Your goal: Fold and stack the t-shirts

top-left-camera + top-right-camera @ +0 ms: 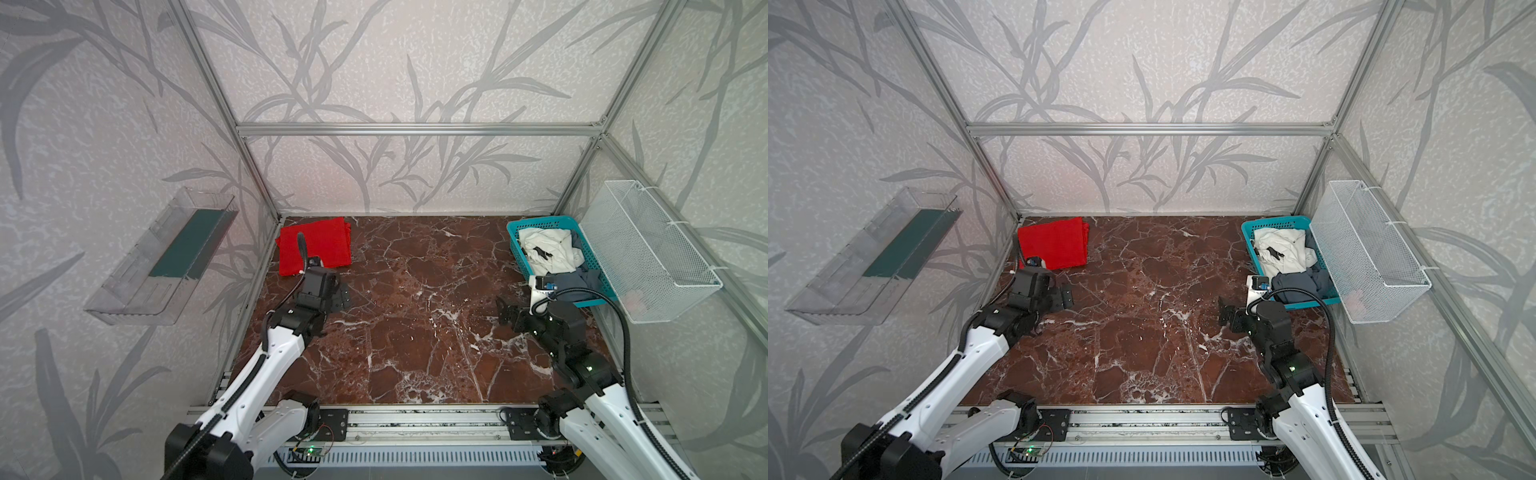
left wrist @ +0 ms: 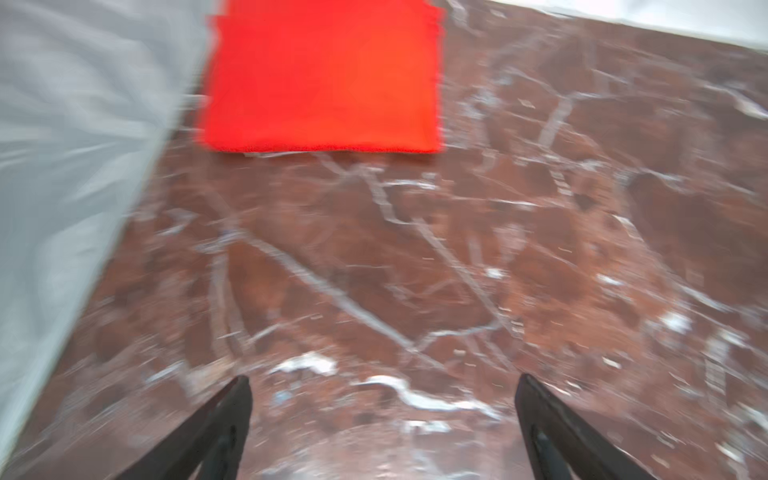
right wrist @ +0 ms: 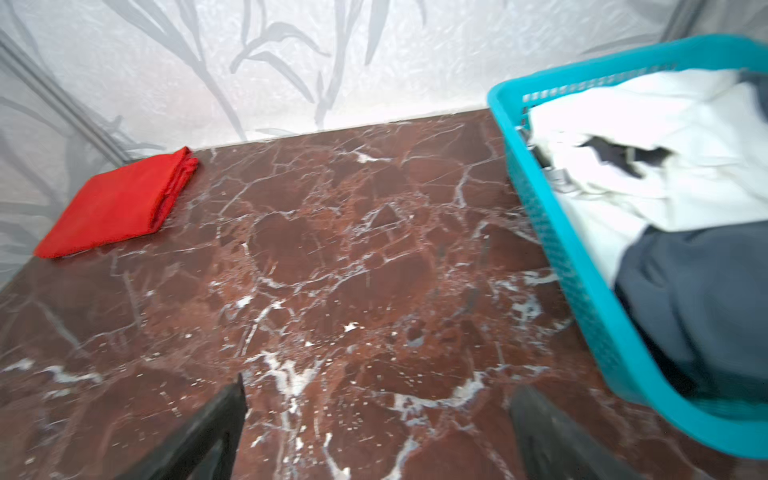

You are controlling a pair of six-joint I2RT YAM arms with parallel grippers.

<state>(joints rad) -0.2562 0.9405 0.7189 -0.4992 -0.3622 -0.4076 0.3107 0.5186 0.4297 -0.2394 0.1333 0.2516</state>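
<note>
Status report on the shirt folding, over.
Left gripper and right gripper open, empty. Red t-shirt folded, far left corner. White t-shirt and grey-blue t-shirt heaped in teal basket, unfolded. Nothing in the way.

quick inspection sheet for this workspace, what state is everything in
Surface: dark red marble table, bare across the middle.
Job's things: red t-shirt folded flat at the far left corner; white t-shirt and grey-blue t-shirt crumpled in the teal basket at far right.
Clutter: nothing seen.
Grippers: left end effector open, empty, near the red t-shirt; right end effector open, empty, beside the teal basket.
Cables: left cable arcs in front of the red t-shirt; right cable loops in front of the teal basket.
Surroundings: clear tray on left wall, wire basket on right wall, metal frame.
</note>
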